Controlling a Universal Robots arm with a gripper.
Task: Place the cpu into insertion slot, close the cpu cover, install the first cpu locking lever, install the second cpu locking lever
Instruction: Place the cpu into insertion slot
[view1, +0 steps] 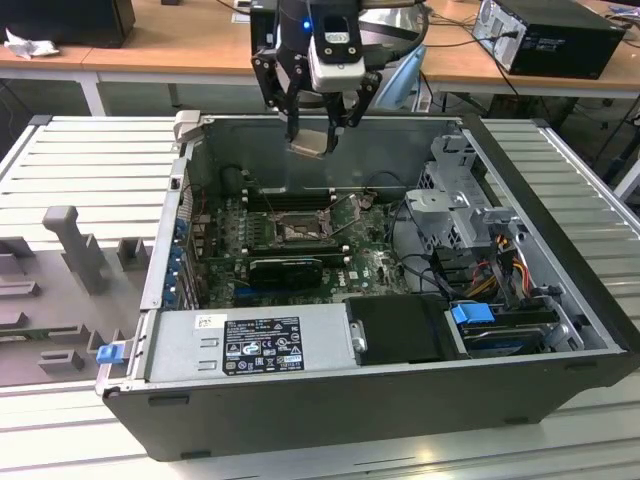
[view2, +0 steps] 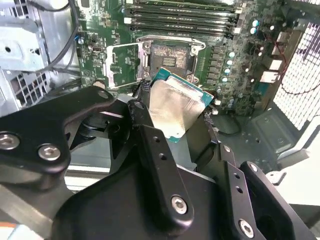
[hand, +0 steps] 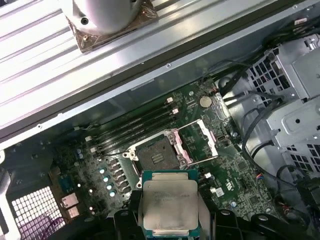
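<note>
My gripper (view1: 312, 135) hangs above the open computer case, over the board, shut on the cpu (view1: 308, 143). The wrist views show the cpu (view2: 175, 107) (hand: 170, 202) as a pale silver square with a green edge, pinched by its sides between the black fingers (view2: 150, 145). Well below it on the green board lies the insertion slot (view1: 297, 231) (view2: 170, 56) (hand: 156, 159), dark in the middle and uncovered. The cpu cover (view2: 122, 65) (hand: 197, 142) stands swung open beside the slot.
Long black memory sticks (view2: 180, 20) run beside the slot. A black card (view1: 285, 268), the power supply (view1: 250, 345), a drive cage (view1: 460, 210) and loose cables (view1: 505, 265) crowd the case. The case walls (view1: 330, 125) ring the board.
</note>
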